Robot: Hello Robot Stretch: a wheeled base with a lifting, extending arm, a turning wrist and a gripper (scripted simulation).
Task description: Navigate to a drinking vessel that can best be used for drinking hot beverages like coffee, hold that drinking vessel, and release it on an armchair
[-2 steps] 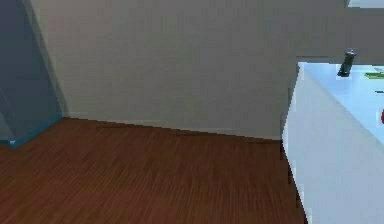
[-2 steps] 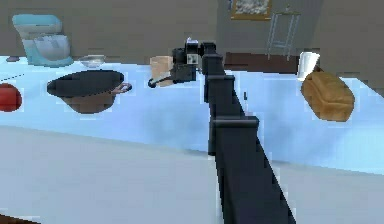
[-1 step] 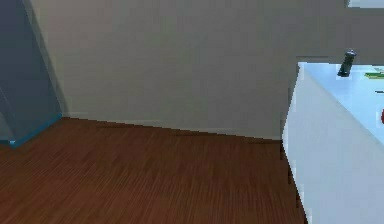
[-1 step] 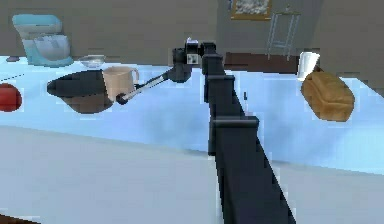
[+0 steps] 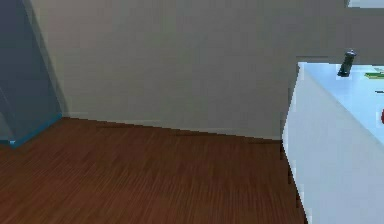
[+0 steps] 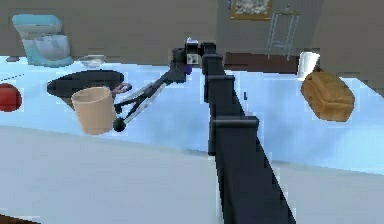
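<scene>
Dark arm [image 6: 240,150], end effector [image 6: 122,110] at tan mug [image 6: 95,108] — pale counter [image 6: 165,125]; black pan [image 6: 85,82]

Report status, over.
Gripper at the tan mug; cannot tell if it holds it. Mug at near edge of counter. Dark pan close behind.

One cup [image 6: 95,109], one pan [image 6: 68,84], one bread loaf [image 6: 328,97], one mixer [image 6: 45,42]
</scene>
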